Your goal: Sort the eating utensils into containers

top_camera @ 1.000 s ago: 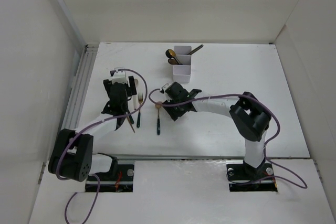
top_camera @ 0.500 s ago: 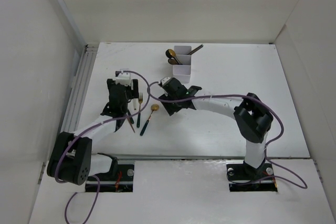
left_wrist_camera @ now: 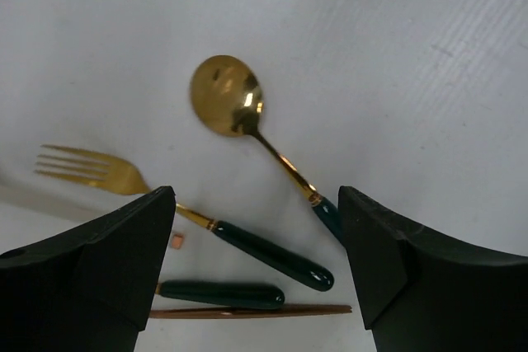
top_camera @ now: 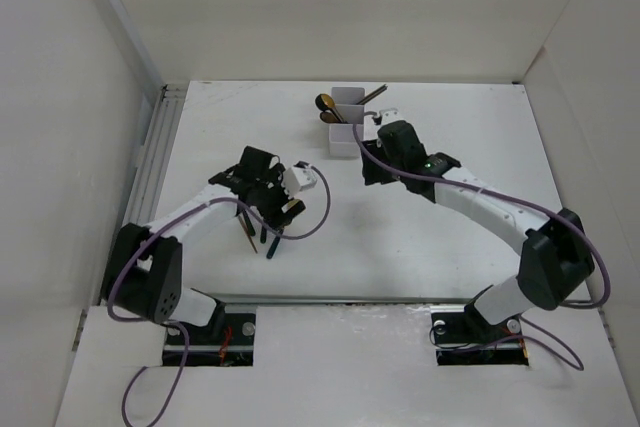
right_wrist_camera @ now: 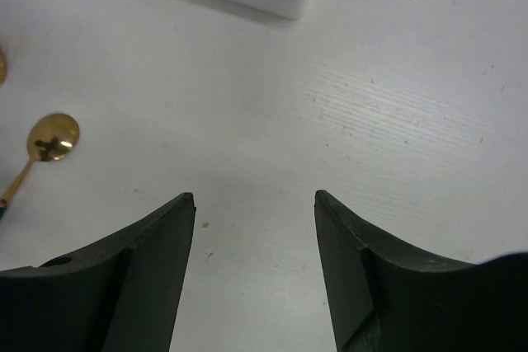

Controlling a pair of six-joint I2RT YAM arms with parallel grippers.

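**White box** [top_camera: 347,122]: compartments in a row, set toward the far edge of the table [top_camera: 450,247]. Two spoons [top_camera: 326,107] leaned out over its left rim. Chopsticks [top_camera: 374,94] jutted past its far right corner.

**Right gripper** [top_camera: 378,165]: just beside the box's near right corner, apart from it. The jaws stood apart with nothing between them, bare table below.

**Left gripper** [left_wrist_camera: 257,232]: well to the near left of the box. The jaws were spread wide and empty above loose pieces.

**Loose pieces**, all flat on the table near left of the box:
- a gold spoon [left_wrist_camera: 227,105], its green handle running behind one finger
- a gold fork [left_wrist_camera: 107,172]
- a separate green handle [left_wrist_camera: 221,293], its head hidden
- a brown chopstick [left_wrist_camera: 247,311] alongside that handle

**Open room**: broad bare table lay right of the box and nearer than it.
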